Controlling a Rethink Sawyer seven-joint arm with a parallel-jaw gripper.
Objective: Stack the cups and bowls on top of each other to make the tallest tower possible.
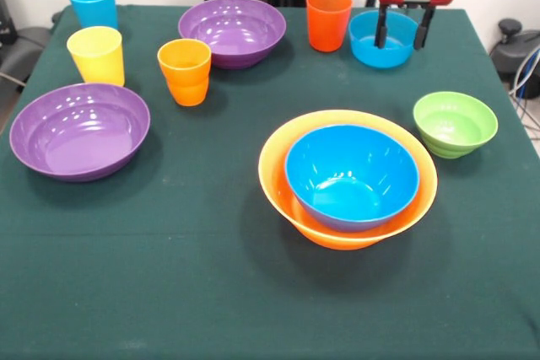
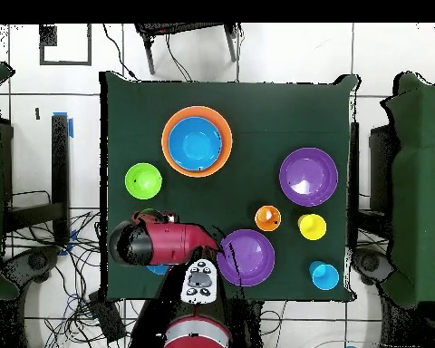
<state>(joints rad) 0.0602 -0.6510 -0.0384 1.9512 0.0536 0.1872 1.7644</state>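
- Two bowls are making up the tower [image 1: 348,176] so far: the deep blue bowl [image 1: 352,176] is sitting inside the big orange bowl [image 1: 278,176] near the middle of the table [image 1: 211,292], and everything else is standing loose.
- The gripper [image 1: 403,26] is hanging with its fingers apart and nothing in them, above the table on the near side of the light blue bowl [image 1: 371,52] at the far side; I cannot tell whether a finger is touching it.
- That bowl's thin, glossy rim is looking like a slippery thing to pinch, and I am thinking the bowl could tip or swing crooked once lifted.
- The red-orange cup [image 1: 328,19] is standing just beside that bowl, so a sideways nudge could be knocking it over.
- The green bowl [image 1: 455,123] is sitting near the tower, on the way there, and a low carry could be clipping it.
- Dropping the bowl off-centre could be leaving it tilted, spoiling the seat for later pieces.
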